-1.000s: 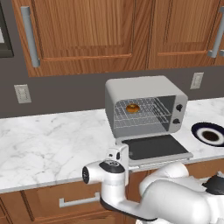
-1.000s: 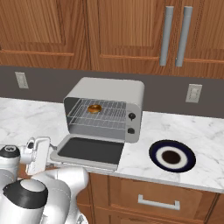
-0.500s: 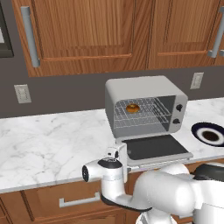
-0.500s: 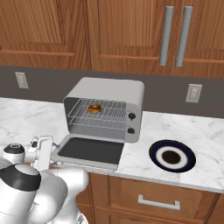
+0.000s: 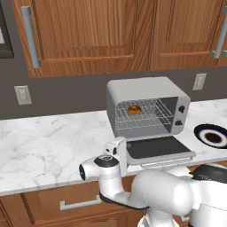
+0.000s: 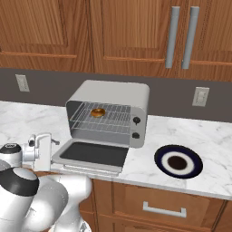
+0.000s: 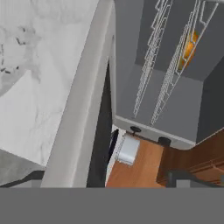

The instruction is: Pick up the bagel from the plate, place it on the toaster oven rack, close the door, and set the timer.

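Note:
The golden-brown bagel (image 5: 134, 109) (image 6: 97, 112) lies on the toaster oven rack (image 5: 144, 116) (image 6: 102, 120) inside the grey oven. It shows as an orange patch (image 7: 189, 46) behind the wire bars in the hand view. The door (image 5: 157, 146) (image 6: 93, 154) hangs open, tilted slightly up over the counter's front. My gripper (image 5: 119, 150) (image 6: 44, 149) (image 7: 105, 177) is open at the door's front left corner. The door's grey edge (image 7: 81, 109) runs between the fingertips. The plate (image 5: 200, 132) (image 6: 158, 158) sits to the right of the oven with nothing on it.
Two dark knobs (image 5: 181, 109) (image 6: 134, 120) sit on the oven's right front panel. Wooden wall cabinets (image 5: 88, 31) hang above, and drawers (image 6: 163, 204) lie under the marble counter (image 5: 44, 142). Wall sockets (image 5: 23, 95) (image 6: 200, 96) flank the oven.
My hand stays at the door's front left corner, a touch higher. The arm's white body behind it has shifted only a little below the counter edge.

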Robot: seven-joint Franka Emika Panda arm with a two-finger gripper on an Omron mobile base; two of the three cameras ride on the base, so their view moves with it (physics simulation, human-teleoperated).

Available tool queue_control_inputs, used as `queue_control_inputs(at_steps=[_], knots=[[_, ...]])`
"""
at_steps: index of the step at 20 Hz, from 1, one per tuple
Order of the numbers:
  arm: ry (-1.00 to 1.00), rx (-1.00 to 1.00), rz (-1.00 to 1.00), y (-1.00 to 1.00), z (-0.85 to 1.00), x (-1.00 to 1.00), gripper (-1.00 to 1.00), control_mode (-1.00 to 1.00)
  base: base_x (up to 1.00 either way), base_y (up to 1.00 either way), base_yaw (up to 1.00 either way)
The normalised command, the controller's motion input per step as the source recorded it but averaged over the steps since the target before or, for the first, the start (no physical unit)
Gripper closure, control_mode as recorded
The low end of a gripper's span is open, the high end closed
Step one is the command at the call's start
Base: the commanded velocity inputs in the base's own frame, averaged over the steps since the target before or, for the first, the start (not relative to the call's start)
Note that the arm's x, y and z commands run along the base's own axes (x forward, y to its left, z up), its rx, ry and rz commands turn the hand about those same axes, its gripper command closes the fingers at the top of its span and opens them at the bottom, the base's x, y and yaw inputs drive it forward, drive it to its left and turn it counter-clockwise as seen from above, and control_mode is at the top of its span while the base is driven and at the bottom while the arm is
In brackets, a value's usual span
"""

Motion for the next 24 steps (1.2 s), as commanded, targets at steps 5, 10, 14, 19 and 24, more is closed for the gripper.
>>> queue_control_inputs(at_steps=[5,10,14,19,24], knots=[[-0.13,-0.10,0.00,0.00,0.49,0.29,-1.00,-1.00,0.00,0.00,0.00],[-0.08,-0.12,0.00,0.00,0.48,0.48,-1.00,-1.00,0.00,0.00,0.00],[-0.03,-0.09,0.05,-0.04,0.34,0.69,-1.00,-1.00,0.00,0.00,0.00],[0.00,-0.05,0.22,-0.21,0.09,0.59,-1.00,-1.00,0.00,0.00,0.00],[-0.01,-0.12,0.38,-0.21,0.00,-0.01,-1.00,-1.00,0.00,0.00,0.00]])
